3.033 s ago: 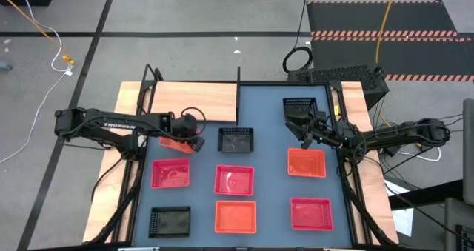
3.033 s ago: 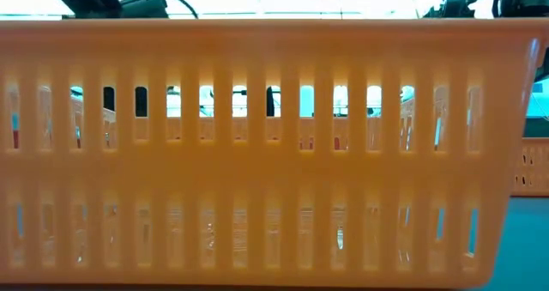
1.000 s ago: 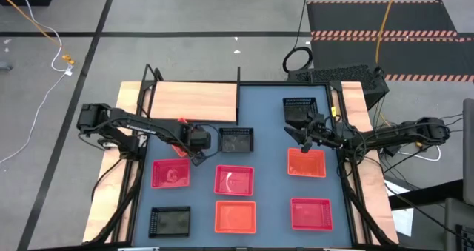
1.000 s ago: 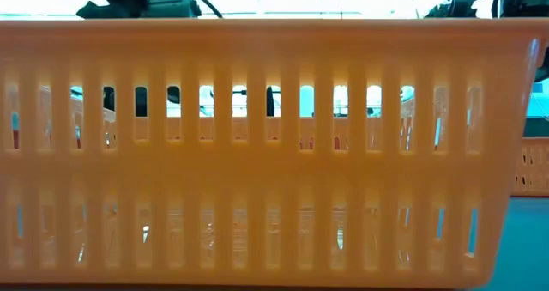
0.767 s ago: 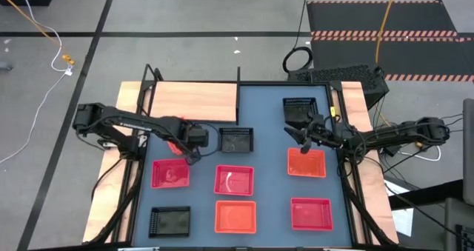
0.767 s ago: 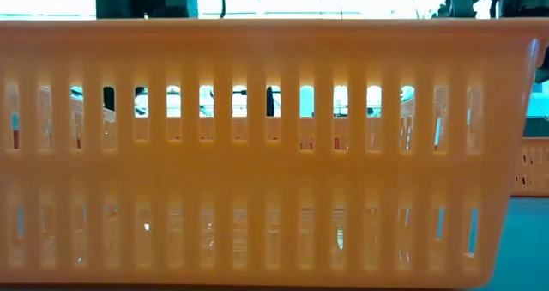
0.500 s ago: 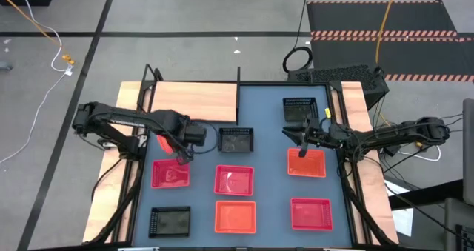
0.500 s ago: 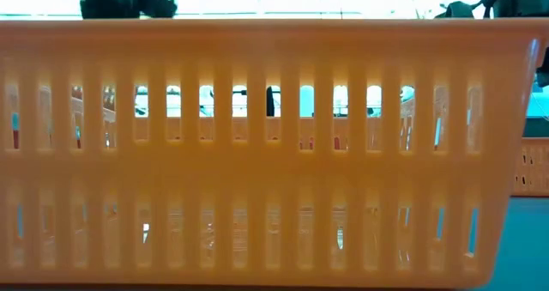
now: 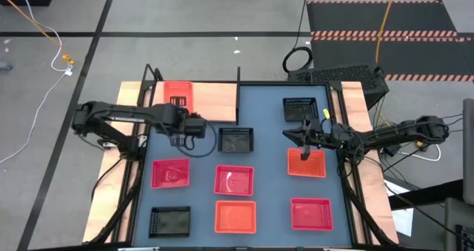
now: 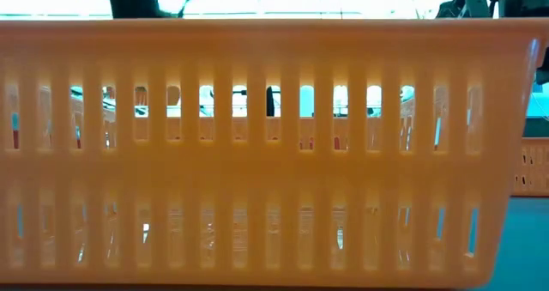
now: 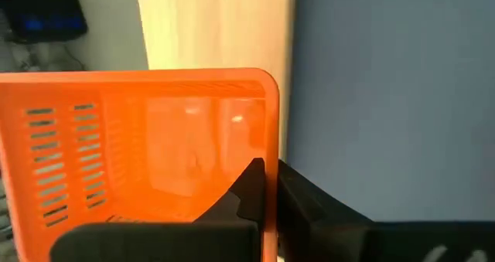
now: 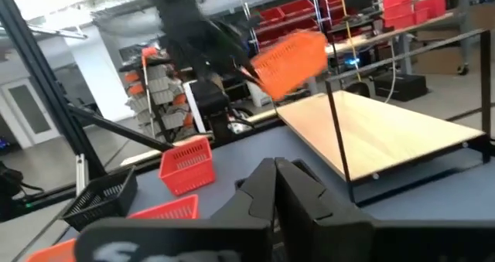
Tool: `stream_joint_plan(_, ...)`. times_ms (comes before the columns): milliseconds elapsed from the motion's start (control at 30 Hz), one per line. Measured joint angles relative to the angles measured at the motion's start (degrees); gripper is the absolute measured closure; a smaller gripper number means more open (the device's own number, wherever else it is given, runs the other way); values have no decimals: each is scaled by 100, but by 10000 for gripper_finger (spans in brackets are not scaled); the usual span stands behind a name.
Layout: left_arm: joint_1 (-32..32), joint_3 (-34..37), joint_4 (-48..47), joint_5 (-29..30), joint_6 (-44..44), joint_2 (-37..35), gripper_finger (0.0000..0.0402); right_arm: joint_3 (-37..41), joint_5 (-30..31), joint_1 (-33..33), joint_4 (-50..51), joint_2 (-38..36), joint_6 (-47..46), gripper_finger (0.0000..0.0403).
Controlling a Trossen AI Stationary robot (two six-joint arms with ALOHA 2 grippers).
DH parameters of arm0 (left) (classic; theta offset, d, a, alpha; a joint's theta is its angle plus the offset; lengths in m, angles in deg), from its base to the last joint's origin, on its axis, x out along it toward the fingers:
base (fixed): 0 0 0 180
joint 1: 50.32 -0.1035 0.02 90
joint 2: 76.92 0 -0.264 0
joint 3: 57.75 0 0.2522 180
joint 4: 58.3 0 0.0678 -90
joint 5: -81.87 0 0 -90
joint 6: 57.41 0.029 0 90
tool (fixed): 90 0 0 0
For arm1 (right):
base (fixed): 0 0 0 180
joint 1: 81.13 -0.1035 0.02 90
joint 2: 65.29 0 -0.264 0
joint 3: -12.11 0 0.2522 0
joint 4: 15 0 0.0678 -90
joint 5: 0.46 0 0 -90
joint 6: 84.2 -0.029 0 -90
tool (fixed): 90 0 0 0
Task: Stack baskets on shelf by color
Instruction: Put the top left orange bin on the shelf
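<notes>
Bright, even overhead light — the low view glows backlit, right wrist view motion-blurred.

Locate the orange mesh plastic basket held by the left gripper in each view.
High view: orange mesh basket, over the light-wood shelf.
Low view: not identifiable; a nearer basket blocks it.
Left wrist view: basket, centre-left, shelf behind.
Right wrist view: basket, aloft above the shelf.
Shared landmark: shelf.

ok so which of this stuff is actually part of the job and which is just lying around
Part of the job:
- shelf
- orange basket, held over the shelf by the left gripper
- right gripper, shut, out over the table
- baskets on the table, e.g. black basket, pink basket

Just lying about, on the floor:
- cable coil
- striped mat
</notes>
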Motion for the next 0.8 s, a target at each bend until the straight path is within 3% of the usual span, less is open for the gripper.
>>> stream_joint_plan(133, -576, 758, 829, -118, 555, -39, 393, 0, 2, -4, -6, 2, 21, 402)
stream_joint_plan(267, -1146, 1223, 1044, -146, 1094, -76, 384, 0, 2, -4, -2, 2, 22, 402)
stream_joint_plan(533, -2296, 1598, 1326, -704, 2234, -314, 385, 0, 4, -4, 18, 1, 87, 402)
stream_joint_plan(800, -2870, 1604, 1358, -855, 3244, -343, 394, 0, 4, -4, 85, 1, 87, 403)
